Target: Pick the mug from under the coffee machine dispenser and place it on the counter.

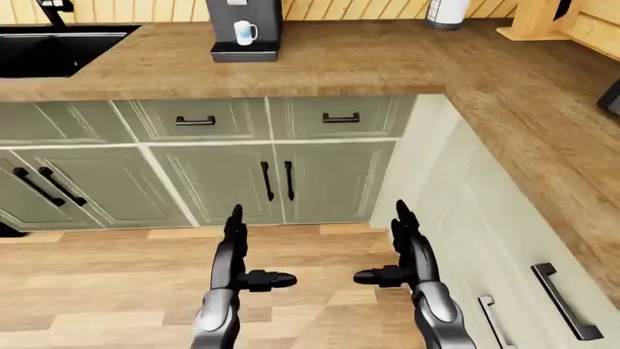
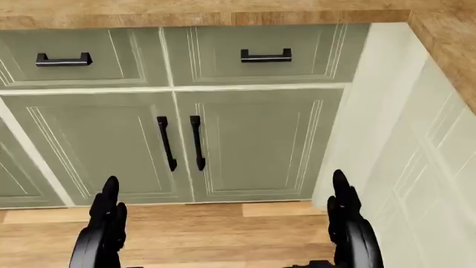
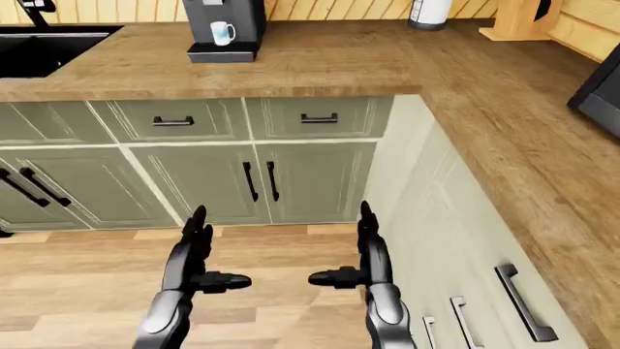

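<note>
- Mug-bearing counter (image 1: 387, 65) was the largest thing before us: a wooden L-shaped top running along the top of the left-eye view and down its right side, with pale green cabinets (image 1: 223, 182) and black handles below it.
- Our floor (image 1: 107, 276) of wood planks filled the lower part of the views, and we stood on it close in front of the counter, so we judged the walk toward the machine all but finished.
- At the top left of the left-eye view we saw a black sink (image 1: 49, 51) let into the counter; nothing showed inside it.
- Our coffee machine (image 1: 244, 29) stood on the counter near the top edge, its upper part cut off by the frame.
- Our left hand (image 1: 232, 265) and right hand (image 1: 412, 262) hung low over the floor, each with fingers spread and gripping nothing, thumbs pointing inward toward each other; we judged them carried ready because the reach had not yet begun.
- A pale canister (image 1: 448, 13) stood on the counter farther right, mostly cropped.
- The mug (image 1: 245, 32), white with its handle to the right, sat on the machine's drip tray under the dispenser, where a cup is filled; we could not tell whether it held anything.
</note>
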`<state>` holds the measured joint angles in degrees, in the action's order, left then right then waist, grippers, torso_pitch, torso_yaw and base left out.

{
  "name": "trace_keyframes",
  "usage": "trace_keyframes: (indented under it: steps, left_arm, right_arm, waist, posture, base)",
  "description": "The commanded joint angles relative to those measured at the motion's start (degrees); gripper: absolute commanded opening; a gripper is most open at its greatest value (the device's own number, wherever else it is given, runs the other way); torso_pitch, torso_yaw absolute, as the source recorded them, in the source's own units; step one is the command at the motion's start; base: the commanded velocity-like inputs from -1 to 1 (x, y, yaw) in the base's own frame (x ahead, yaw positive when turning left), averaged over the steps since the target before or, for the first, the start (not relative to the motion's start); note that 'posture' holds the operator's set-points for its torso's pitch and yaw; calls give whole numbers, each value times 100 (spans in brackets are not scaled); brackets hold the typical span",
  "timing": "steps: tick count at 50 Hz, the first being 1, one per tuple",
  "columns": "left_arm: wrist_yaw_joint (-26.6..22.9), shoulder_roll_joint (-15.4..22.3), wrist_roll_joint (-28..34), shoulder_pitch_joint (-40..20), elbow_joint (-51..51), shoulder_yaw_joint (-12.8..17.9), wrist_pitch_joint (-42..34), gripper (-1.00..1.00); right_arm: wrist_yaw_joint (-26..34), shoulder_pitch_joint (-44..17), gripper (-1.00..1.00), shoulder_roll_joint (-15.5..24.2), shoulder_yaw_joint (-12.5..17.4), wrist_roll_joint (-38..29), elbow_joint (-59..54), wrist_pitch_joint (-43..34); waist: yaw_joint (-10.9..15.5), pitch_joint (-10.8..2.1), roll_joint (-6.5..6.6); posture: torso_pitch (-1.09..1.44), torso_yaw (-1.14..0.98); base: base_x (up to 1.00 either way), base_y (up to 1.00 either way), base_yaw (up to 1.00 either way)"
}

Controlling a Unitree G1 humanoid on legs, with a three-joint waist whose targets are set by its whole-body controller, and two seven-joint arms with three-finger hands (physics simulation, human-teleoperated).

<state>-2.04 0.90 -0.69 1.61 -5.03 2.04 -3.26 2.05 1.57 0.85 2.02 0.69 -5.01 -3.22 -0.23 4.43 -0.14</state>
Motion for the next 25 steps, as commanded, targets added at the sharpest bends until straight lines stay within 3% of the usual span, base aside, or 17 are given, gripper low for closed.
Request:
trace_keyframes:
  steps: [1,3,4,5,7,8,12,25]
  left_arm:
    - [8,20,-26,-169,516,20,329,100]
    - [83,53,223,-177,459,-38,313,100]
    - [187,37,258,-238,349,10,375,100]
    - [152,42,222,-249,350,19,357,100]
    - [156,36,201,-228,471,24,364,100]
    - [152,32,186,-231,468,27,410,100]
    - [271,19,129,-287,405,79,579,100]
    - [130,50,-234,-286,919,118,-214,100]
  right_arm:
    - [42,-166,100,39,1,11,431,347]
    - [43,-166,100,36,2,-9,426,338]
    - [51,-164,100,36,0,-15,422,339]
    - [56,-165,100,36,1,-18,415,340]
    - [63,-163,100,36,-3,-33,411,345]
    - [66,-162,100,35,-3,-35,409,344]
    - [76,-142,100,30,-6,-38,455,313]
    - [66,-152,100,24,9,19,548,198]
  waist:
    - [-12,-5,-45]
    - [41,-353,-5]
    - [37,-293,-8]
    - [36,-89,-39]
    - [41,-401,-43]
    - [40,-433,-41]
    - [46,-443,-36]
    - [38,-525,-9]
  posture:
    - [0,0]
    - [0,0]
    - [0,0]
    - [0,0]
    - [0,0]
    - [0,0]
    - [0,0]
    - [0,0]
  base:
    - [0,0,0]
    - [0,0,0]
    - [0,0,0]
    - [0,0,0]
    - [0,0,0]
    - [0,0,0]
    - [0,0,0]
    - [0,0,0]
